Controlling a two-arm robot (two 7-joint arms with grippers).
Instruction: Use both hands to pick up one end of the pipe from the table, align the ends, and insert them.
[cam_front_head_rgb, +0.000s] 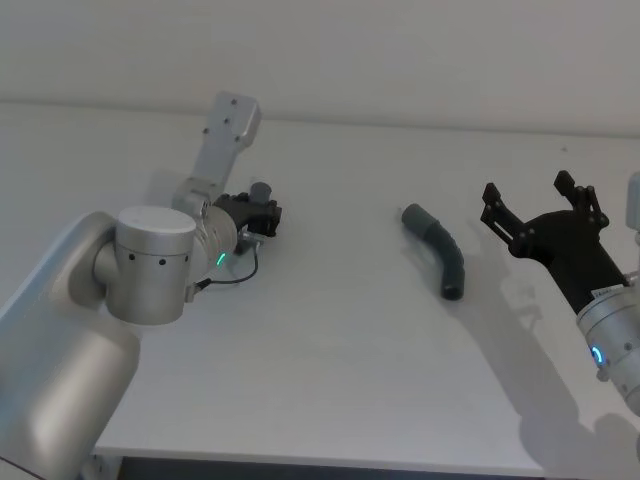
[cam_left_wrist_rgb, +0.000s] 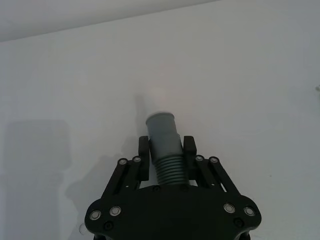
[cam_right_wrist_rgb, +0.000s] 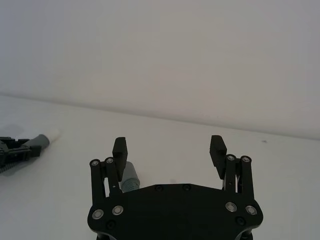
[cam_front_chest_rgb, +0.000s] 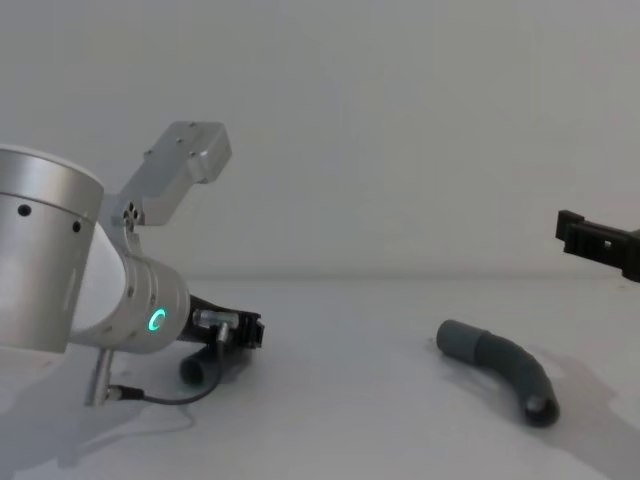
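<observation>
Your left gripper (cam_left_wrist_rgb: 166, 147) pinches the short tube (cam_left_wrist_rgb: 162, 131); right gripper (cam_right_wrist_rgb: 169, 150) spread. Grasp the probably light, smooth curved hose (cam_front_head_rgb: 440, 252) behind its collar (cam_front_head_rgb: 413, 214).

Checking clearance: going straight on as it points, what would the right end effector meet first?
Likely nothing soon: the right end effector, open, faces the back wall; the hose lies lower, off to one side.
</observation>
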